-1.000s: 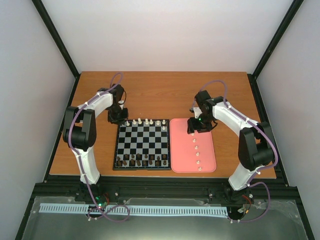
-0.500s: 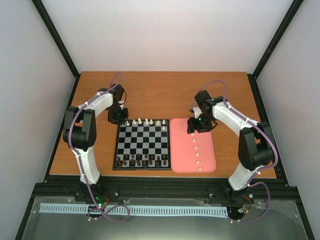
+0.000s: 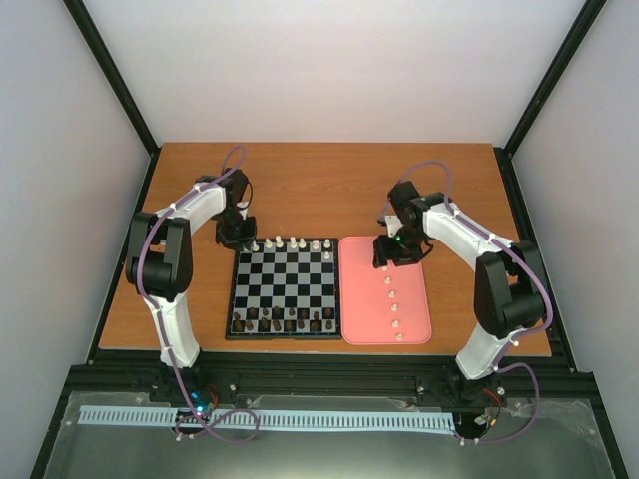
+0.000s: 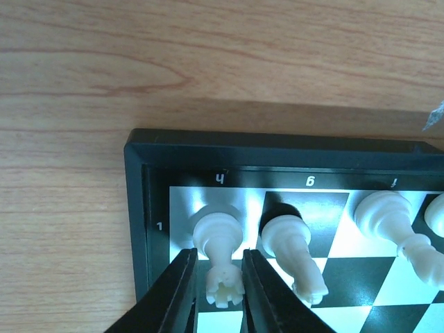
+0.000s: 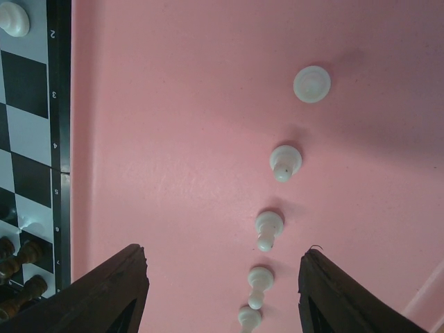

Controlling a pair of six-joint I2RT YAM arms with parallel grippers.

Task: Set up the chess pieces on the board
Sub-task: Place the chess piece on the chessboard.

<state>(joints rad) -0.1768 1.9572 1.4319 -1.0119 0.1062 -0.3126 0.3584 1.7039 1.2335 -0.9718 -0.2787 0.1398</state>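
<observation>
Cream rook (image 4: 220,260) stands upright on the corner square of the board (image 4: 139,208), between the fingers of my left end effector (image 4: 218,255). They are open only a sliver, with a thin gap showing beside the piece. I judge the clean way is to widen evenly, then lift straight up, so neither finger drags the rook or clips the neighbouring piece (image 4: 291,250) just beside it. My right end effector (image 5: 223,253) hangs wide open and empty over the pawns (image 5: 269,229) on the pink tray (image 5: 173,104).
</observation>
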